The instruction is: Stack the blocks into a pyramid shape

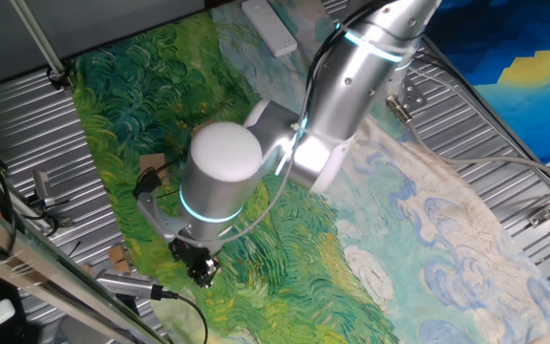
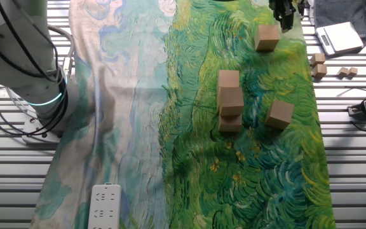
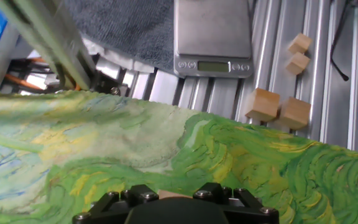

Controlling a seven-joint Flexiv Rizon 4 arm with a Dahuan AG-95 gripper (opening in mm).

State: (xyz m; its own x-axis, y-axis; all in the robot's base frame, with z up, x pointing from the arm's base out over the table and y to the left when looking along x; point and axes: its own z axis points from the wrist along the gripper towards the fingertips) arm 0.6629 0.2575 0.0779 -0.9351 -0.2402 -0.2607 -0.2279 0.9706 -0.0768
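Slatted metal tabletop (image 2: 354, 159) is covered down the middle by a painted cloth (image 2: 189, 159) in swirly greens and pale blues, and pretty much everything is found on the green side. Five blocks can be counted in the other fixed view: three (image 2: 231, 98) are bunched touching in a short line mid-cloth (whether any is resting on another can't be told), a fourth (image 2: 279, 113) is set just beside them toward the cloth's edge, and a fifth (image 2: 267, 37) is left well apart, near the gripper (image 2: 286, 16). A sixth can't be made out. The gripper is held low over the cloth's far edge, apart from every block that is seen. How far the fingers are spread can't be told, nor whether anything is gripped; only the finger bases are caught in the hand view. Off the cloth, some smaller tan cubes (image 3: 263, 104) are scattered on the slats near a scale (image 3: 213, 37). A white power strip (image 2: 105, 207) is laid at the blue end.
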